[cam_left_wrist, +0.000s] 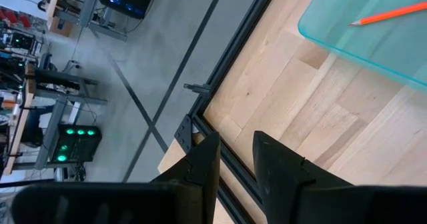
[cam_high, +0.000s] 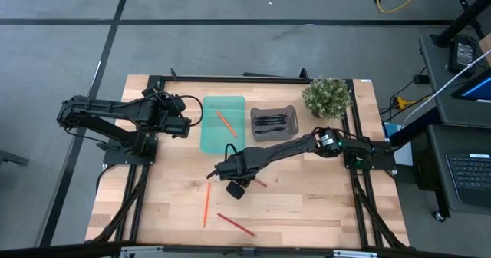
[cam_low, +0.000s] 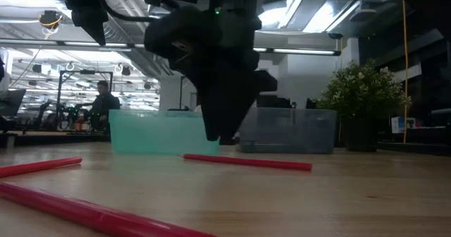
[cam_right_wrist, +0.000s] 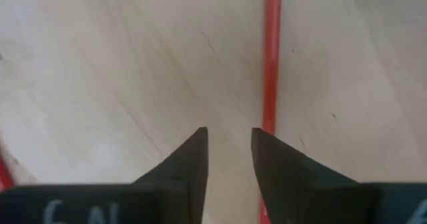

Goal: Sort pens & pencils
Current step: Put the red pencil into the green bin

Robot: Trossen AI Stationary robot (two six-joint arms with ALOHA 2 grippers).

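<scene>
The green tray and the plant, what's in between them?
A grey tray holding the black pens sits between the green tray and the plant, seen in the high view.

Pencils: four counted. One orange pencil (cam_high: 225, 122) in the teal tray (cam_high: 211, 139); on the table (cam_high: 307, 204), one orange pencil (cam_high: 206, 204), one red pencil (cam_high: 235, 224) near, one red pencil (cam_high: 259, 183) partly hidden. Black pens (cam_high: 272, 123) in the grey bin (cam_high: 291, 112): several, count unclear. Trays: two. Plant (cam_high: 327, 97): one.

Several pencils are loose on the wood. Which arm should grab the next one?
Right. The right gripper hangs low over mid-table with a red pencil beside its fingers. The left gripper waits at the far-left edge by the teal tray.
</scene>
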